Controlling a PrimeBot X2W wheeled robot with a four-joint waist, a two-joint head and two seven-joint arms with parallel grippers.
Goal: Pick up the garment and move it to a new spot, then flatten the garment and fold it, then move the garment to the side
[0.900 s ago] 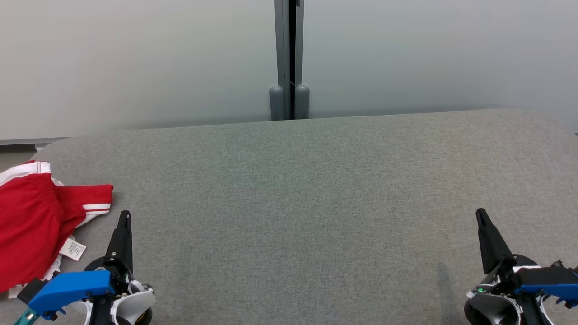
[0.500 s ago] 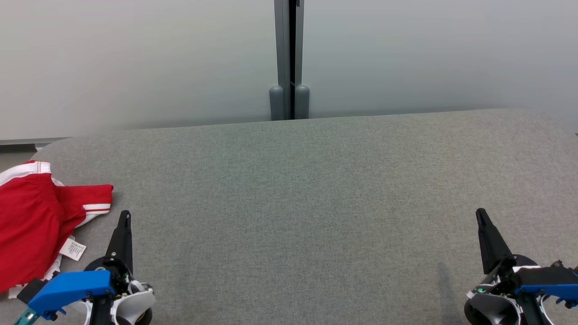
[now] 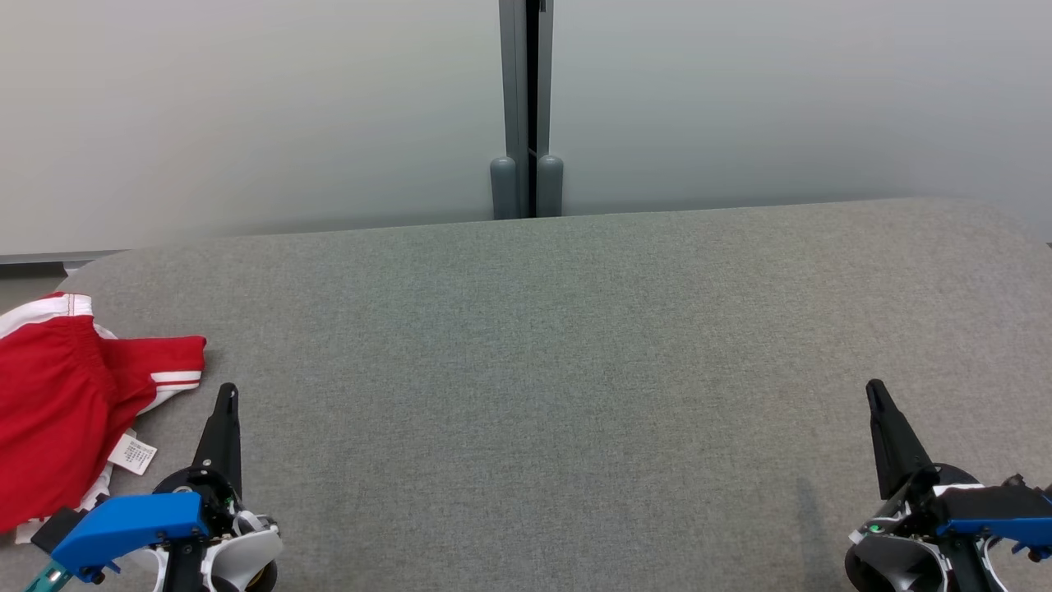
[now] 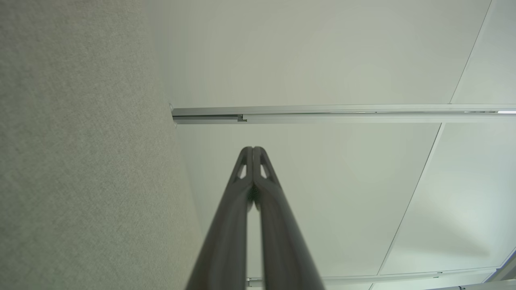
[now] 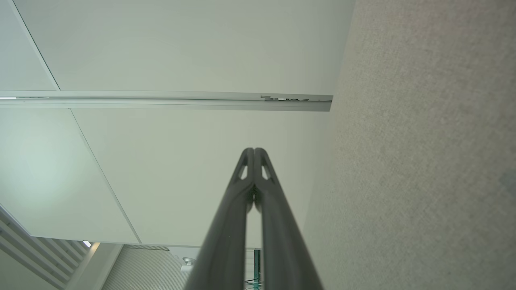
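Red cloth with white stripes, that's the garment [image 3: 57, 403], lying crumpled on the bench [image 3: 559, 370] just to the outer left of the left pincer [image 3: 228, 393]. It is soft and rumpled, with a gathered, puckered seam across the upper part and a white band along the far edge. One flat striped end sticks out to the right and stops just beyond and left of the pincer's tip, with a sliver of bench between them. A small white printed label [image 3: 132, 453] dangles from the near side, close by the pincer's base. The cloth runs off the head view's left edge, so I can't call its full long axis; what shows stretches roughly from near left to far right.

The bench is a grey, felt-like weave with an even grain and rounded far corners. Behind it stand smooth pale wall panels [image 3: 246, 107], split by a dark grey post [image 3: 526, 107].

Over to the left wrist view: the left pincer [image 4: 252, 151] has both slim dark fingers pressed tip to tip, closed on nothing, with little cut-out windows near the ends. The right pincer [image 5: 254, 152] looks the same, tips together and empty. In the head view the right pincer [image 3: 874, 388] points away over the bench, well apart from the garment, on the far side of the left one.
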